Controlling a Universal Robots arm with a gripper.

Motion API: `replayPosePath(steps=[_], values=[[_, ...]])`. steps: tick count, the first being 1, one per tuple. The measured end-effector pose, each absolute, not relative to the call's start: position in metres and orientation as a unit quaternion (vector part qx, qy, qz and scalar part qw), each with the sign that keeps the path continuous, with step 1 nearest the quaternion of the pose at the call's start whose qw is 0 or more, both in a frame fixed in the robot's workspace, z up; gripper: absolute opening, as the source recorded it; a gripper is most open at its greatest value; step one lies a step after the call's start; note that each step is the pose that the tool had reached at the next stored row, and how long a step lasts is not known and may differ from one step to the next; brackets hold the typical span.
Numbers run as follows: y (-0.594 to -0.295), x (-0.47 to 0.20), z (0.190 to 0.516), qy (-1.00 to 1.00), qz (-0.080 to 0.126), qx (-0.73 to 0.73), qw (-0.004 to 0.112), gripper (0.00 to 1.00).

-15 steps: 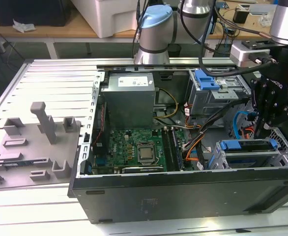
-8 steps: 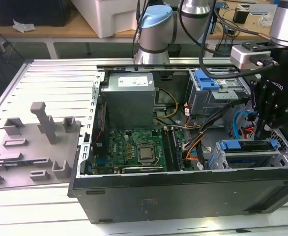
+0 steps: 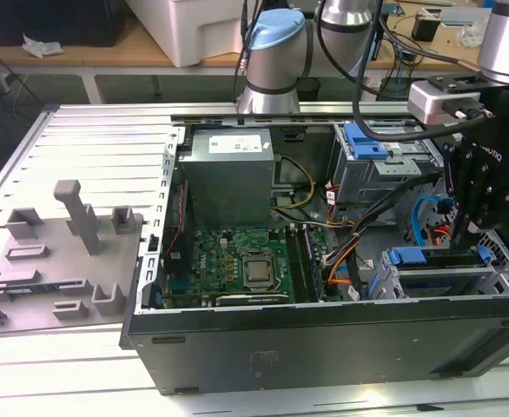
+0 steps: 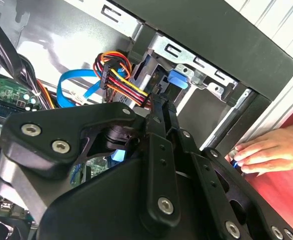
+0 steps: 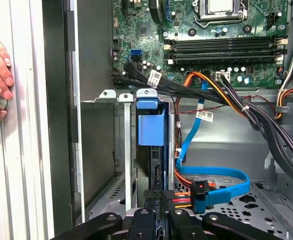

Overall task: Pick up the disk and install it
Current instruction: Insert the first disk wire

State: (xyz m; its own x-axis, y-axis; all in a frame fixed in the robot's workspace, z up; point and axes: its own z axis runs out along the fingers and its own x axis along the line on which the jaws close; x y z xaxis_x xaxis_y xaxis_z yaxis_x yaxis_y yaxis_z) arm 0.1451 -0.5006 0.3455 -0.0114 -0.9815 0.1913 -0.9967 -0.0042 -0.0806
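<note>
**The disk [image 5: 151,145] in its cage, hand closed at its end**

The disk stands on edge in the metal drive cage [image 5: 124,150] inside the case [image 3: 324,347], its blue carrier tab toward the motherboard [image 5: 141,30]; the case lies open side up on the surface [image 3: 81,139], which lets the arm reach the bay from above. The hand [image 5: 160,196] sits at the disk's cable end with its fingers drawn nearly together, most likely on something thin; my guess is that a closed tip is narrow enough to slip between the cage wall and the orange-and-red power lead [image 4: 119,72]. The blue data cable [image 5: 221,182] loops just beside the hand; a person's fingers [image 4: 259,149] rest outside the case wall, apart from the work.
</note>
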Motion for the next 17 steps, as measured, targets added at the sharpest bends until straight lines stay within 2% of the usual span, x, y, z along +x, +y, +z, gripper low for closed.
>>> replayPosePath(steps=[6, 17], values=[[-0.5006, 0.1453, 0.3444, -0.705, 0.095, 0.702, 0.038, 0.17], [-0.5069, 0.1456, 0.3457, -0.707, 0.079, 0.703, 0.022, 0.17]])
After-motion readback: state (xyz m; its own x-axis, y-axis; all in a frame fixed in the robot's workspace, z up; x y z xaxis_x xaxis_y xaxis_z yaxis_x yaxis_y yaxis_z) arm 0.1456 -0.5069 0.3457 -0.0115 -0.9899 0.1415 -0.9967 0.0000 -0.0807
